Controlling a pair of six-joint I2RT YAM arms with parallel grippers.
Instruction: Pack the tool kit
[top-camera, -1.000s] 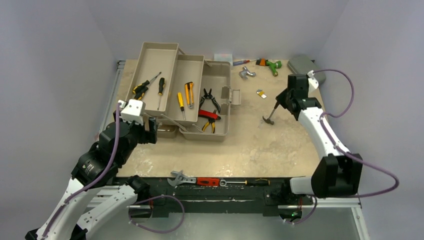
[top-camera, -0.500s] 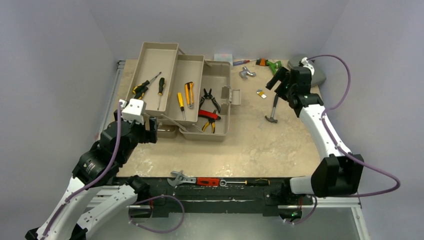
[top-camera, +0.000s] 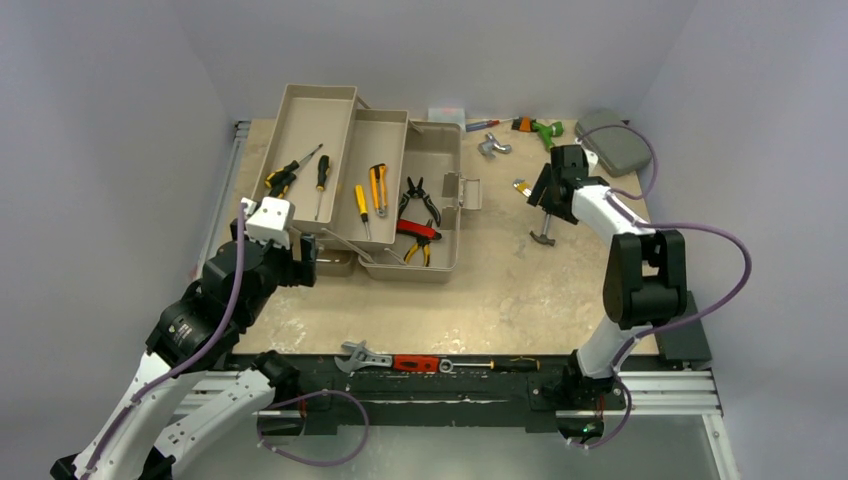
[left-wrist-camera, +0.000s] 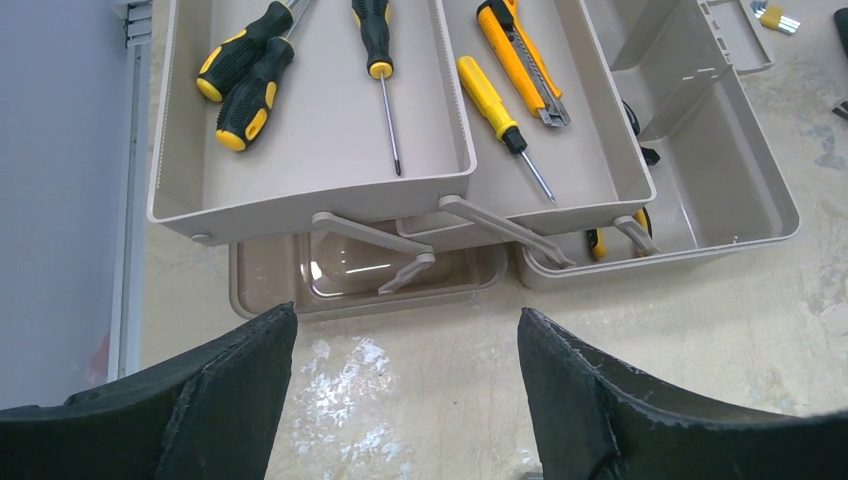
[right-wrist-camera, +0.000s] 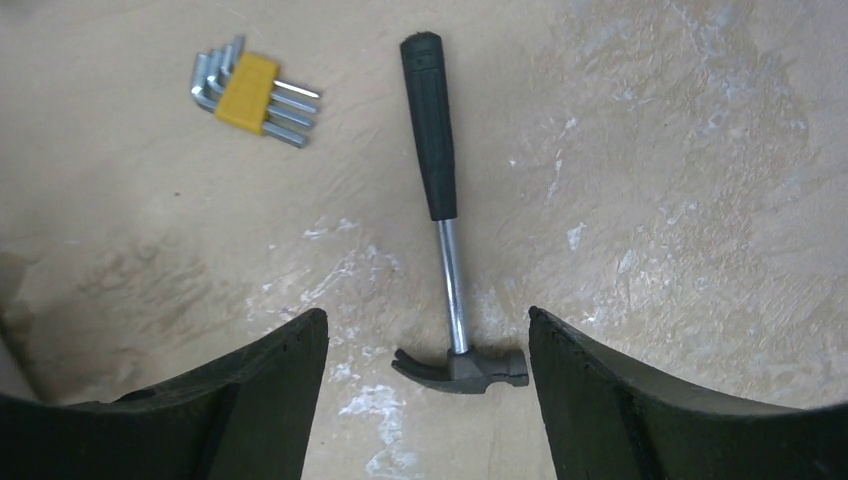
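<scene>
The tan plastic toolbox sits open at the far left of the rough, sandy table. Its flat trays are folded out, with yellow-and-black screwdrivers inside. The smoky clear piece underneath may be its lid. The left gripper is spread wide, holding nothing. The right gripper is wide apart too, over a hammer with a black handle and shiny thin neck, lying flat.

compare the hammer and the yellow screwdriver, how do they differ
The hammer lies on the table, the yellow screwdriver in a toolbox tray. The hammer's grip is black, the screwdriver's yellow. Both lie flat, with bare metal shafts.
</scene>
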